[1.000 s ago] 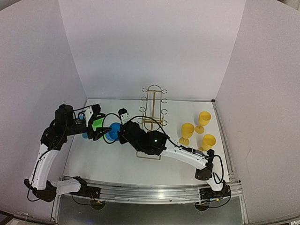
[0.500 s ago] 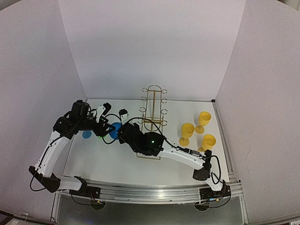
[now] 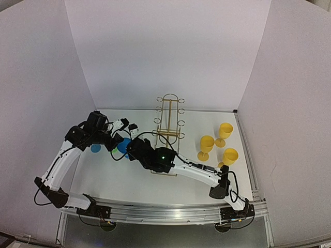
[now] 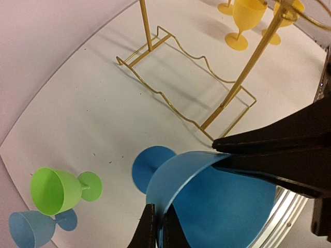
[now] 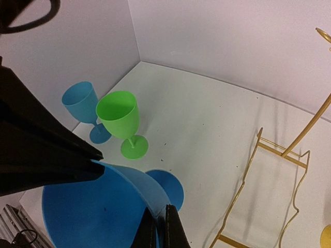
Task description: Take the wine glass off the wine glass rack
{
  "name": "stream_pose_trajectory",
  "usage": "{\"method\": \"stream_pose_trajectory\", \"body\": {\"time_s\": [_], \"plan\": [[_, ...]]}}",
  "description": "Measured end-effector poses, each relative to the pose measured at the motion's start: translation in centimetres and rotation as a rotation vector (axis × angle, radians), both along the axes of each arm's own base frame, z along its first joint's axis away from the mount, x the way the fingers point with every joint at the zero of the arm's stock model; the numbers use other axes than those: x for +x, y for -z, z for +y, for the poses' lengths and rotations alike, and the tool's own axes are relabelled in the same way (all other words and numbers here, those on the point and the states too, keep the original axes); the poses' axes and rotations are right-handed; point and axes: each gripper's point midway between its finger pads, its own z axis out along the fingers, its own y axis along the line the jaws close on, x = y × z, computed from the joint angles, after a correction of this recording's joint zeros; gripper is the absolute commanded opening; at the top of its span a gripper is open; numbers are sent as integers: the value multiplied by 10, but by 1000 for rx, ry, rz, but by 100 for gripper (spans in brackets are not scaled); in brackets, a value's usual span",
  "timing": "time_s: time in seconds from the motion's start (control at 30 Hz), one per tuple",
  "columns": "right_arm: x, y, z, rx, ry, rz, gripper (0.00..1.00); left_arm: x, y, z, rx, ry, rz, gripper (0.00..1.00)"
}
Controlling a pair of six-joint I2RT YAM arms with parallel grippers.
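Now left claw (image 4: 158,230) clamped on blue wine glass (image 4: 222,201) rim, wide a second ago, right claw (image 5: 158,230) pinching it too

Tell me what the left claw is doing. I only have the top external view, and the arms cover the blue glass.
Observer: The left wrist view shows the left claw shut on the rim of the blue wine glass, with the rim pinched between its fingers.
Operator: And the right claw? Has it let go?
Observer: No. In the right wrist view the right claw is also pinching that rim, at a different spot, so both claws hold the glass.
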Motion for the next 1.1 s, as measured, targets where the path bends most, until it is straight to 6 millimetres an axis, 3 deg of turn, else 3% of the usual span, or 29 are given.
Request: {"method": "stream_pose_trajectory", "body": {"time_s": [0.07, 0.2, 0.37, 0.6, 0.87, 1.1], "plan": [[0, -1, 1, 10, -1, 2, 2, 1, 5, 2, 25, -3, 8, 0], [0, -6, 7, 44, -19, -2, 32, 3, 10, 5, 51, -13, 13, 0], [-5, -13, 12, 38, -70, -16, 44, 24, 33, 20, 111, -79, 73, 0], [-13, -45, -2, 55, -111, -47, 49, 73, 65, 51, 135, -223, 139, 0], [-25, -109, -37, 135, -125, -103, 49, 118, 91, 34, 102, -254, 143, 0], [-28, -115, -52, 129, -116, -111, 48, 142, 122, 27, 98, -282, 185, 0]]}}
